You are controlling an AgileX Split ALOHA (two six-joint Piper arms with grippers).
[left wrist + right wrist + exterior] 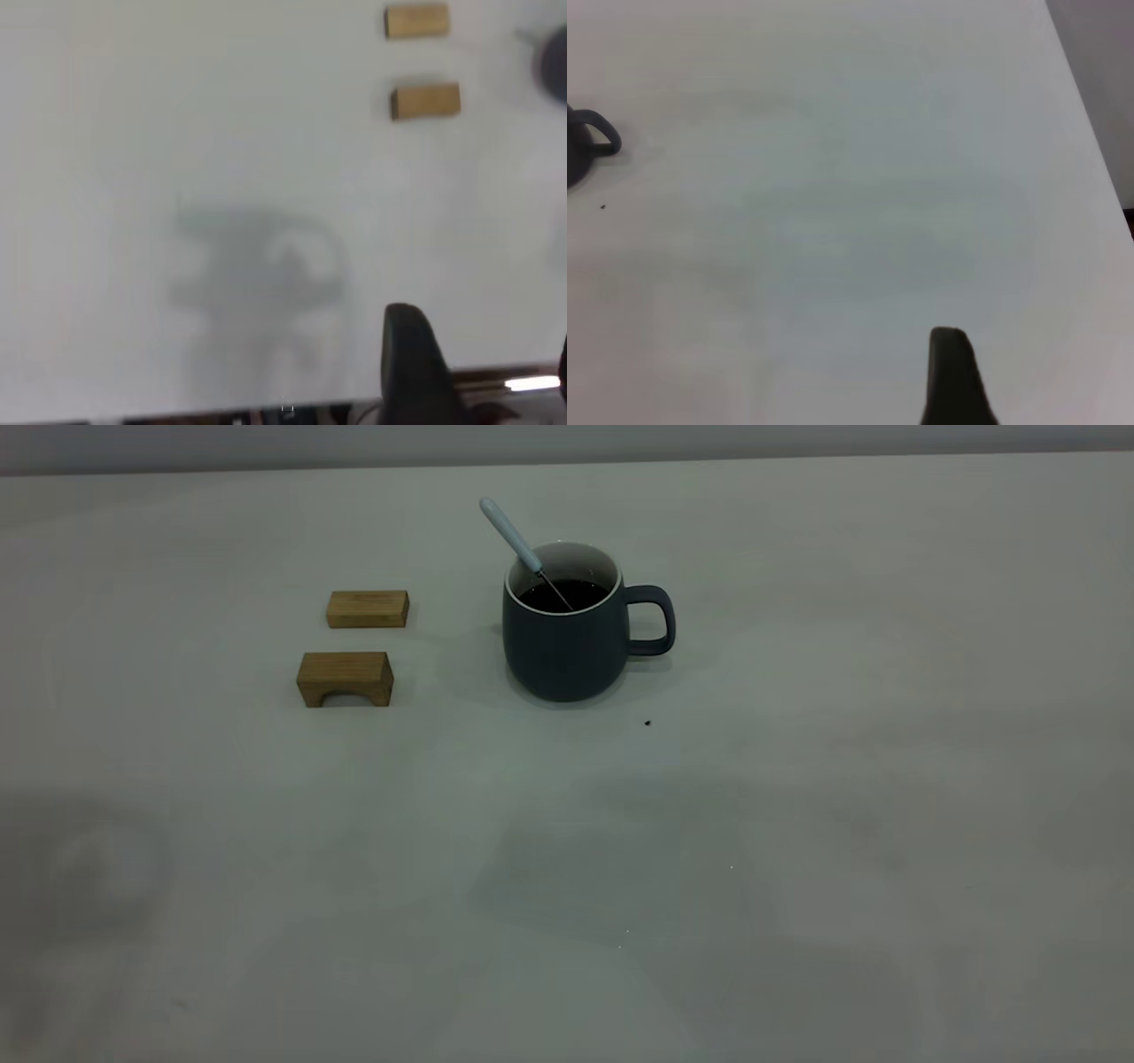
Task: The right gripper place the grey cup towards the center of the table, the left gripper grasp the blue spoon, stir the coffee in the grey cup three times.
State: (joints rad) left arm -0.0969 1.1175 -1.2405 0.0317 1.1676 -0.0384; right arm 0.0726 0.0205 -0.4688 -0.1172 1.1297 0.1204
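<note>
The grey cup stands upright near the middle of the table, its handle to the right, with dark coffee inside. The blue spoon leans in the cup, its pale handle sticking out up and to the left over the rim. Neither arm shows in the exterior view. My left gripper hangs open over bare table near its edge, far from the cup. My right gripper is open too, with one finger showing, well away from the cup. Neither holds anything.
Two wooden blocks sit left of the cup: a flat one farther back and an arched one nearer the front. A tiny dark speck lies just right of the cup. The table's far edge runs along the top.
</note>
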